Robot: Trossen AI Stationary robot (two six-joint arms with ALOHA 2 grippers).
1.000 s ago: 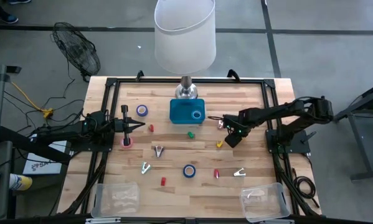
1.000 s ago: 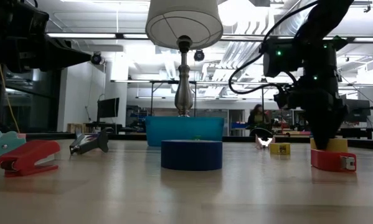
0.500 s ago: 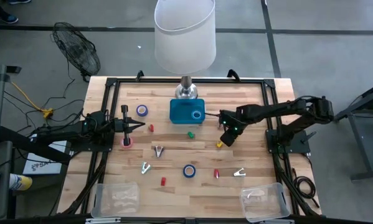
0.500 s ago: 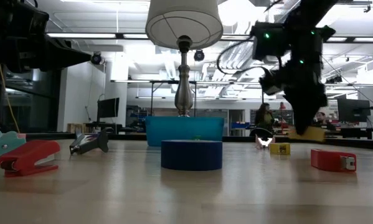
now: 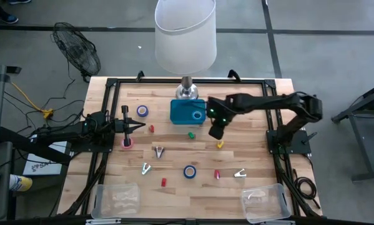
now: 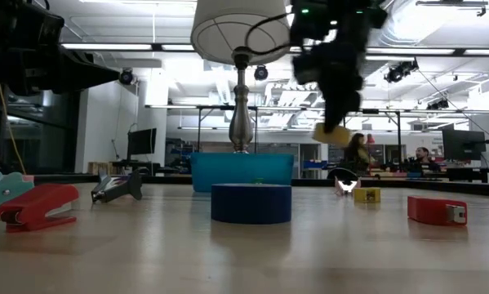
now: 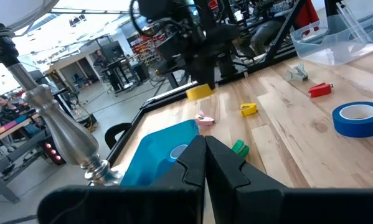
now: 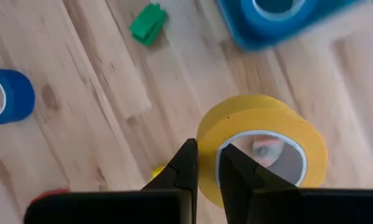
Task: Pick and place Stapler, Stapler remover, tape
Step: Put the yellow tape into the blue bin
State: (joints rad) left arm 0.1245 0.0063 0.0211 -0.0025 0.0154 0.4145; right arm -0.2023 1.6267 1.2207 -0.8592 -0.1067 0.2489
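Note:
My right gripper (image 5: 216, 130) hangs above the table's middle, just right of the blue bin (image 5: 180, 112), shut on a yellow roll of tape (image 6: 332, 133). A blue roll (image 5: 197, 115) lies in the bin. Flat on the table lie more tape: a blue roll (image 5: 190, 171), a purple one (image 5: 142, 111) and a pink one (image 5: 127, 143). Red staplers (image 5: 216, 174) (image 5: 152, 129) and metal stapler removers (image 5: 158, 150) (image 5: 240, 174) also lie there. My left gripper (image 5: 140, 127) waits shut at the left, level above the table. My right gripper pinches the yellow roll's wall (image 8: 208, 144), with one finger (image 8: 236, 171) inside the hollow centre and the other (image 8: 185, 163) outside. The fingers come from above, slanting down. The roll hangs tilted below them, lifted clear of the table.
A lamp (image 5: 185, 37) stands behind the bin at the far middle. Small green (image 5: 190, 134) and yellow (image 5: 220, 144) blocks lie near the middle. Two clear tubs (image 5: 118, 199) (image 5: 261, 201) sit at the near edge. A black frame (image 5: 108, 100) borders the table.
My right gripper has risen from the table with the yellow roll and carried it toward the left and far edges, toward the blue bin, rolling its wrist on the way. The roll, earlier down at table height, now hangs clear.

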